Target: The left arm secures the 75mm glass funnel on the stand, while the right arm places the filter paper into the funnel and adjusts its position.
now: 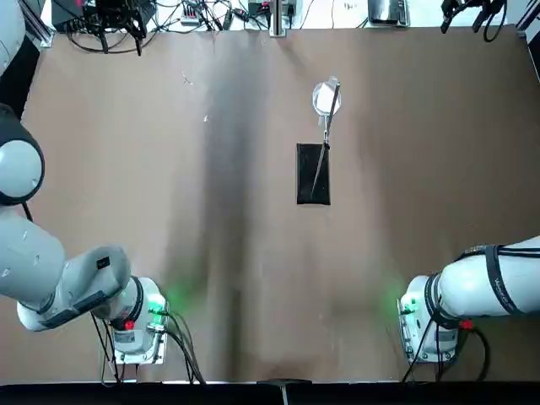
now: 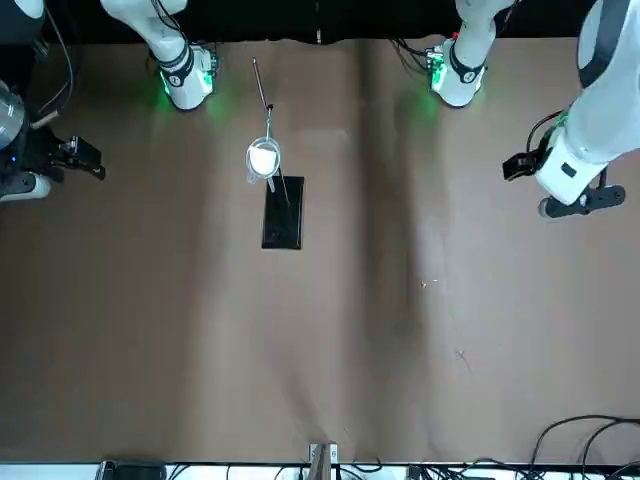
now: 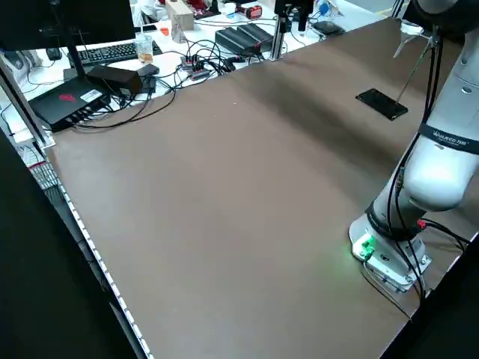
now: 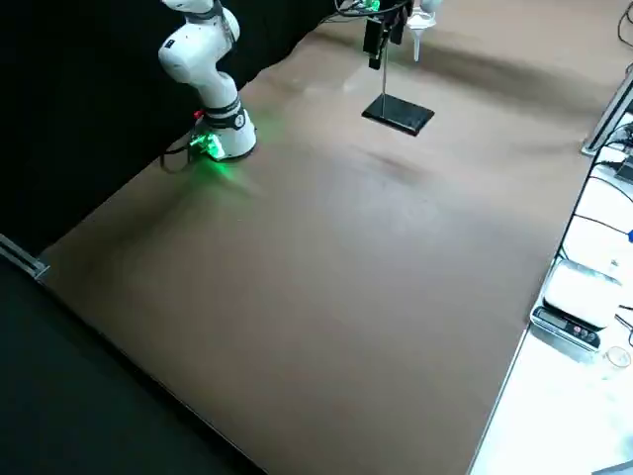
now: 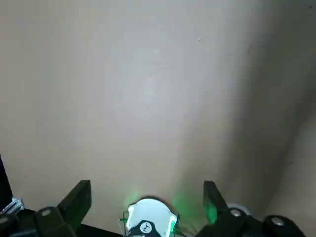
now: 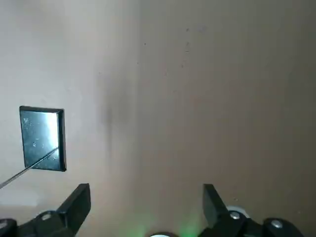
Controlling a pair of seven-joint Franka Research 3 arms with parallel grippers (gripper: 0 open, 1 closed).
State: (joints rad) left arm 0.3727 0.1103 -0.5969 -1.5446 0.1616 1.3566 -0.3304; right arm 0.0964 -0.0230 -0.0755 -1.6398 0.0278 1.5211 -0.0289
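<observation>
The stand [image 1: 313,173] is a black base near the table's middle, with a thin rod leaning up to a ring. The 75mm glass funnel [image 4: 416,28] sits in that ring, and the white filter paper [image 1: 325,99] lies inside it. Both arms are pulled back, far from the stand. In its wrist view the left gripper [image 5: 146,191] is open with nothing in it, high over the left arm's own green-lit base [image 5: 148,224]. The right gripper [image 6: 144,191] is likewise open with nothing held, and the stand's base [image 6: 43,138] shows off to its side.
Bare brown table surrounds the stand. Cables and electronics [image 1: 126,17] line the far edge. A keyboard, boxes and cables [image 3: 112,67] crowd the bench beyond that edge. A scale [image 4: 574,312] sits off the table on a white bench. The arm bases [image 1: 139,325] [image 1: 426,325] stand at the near edge.
</observation>
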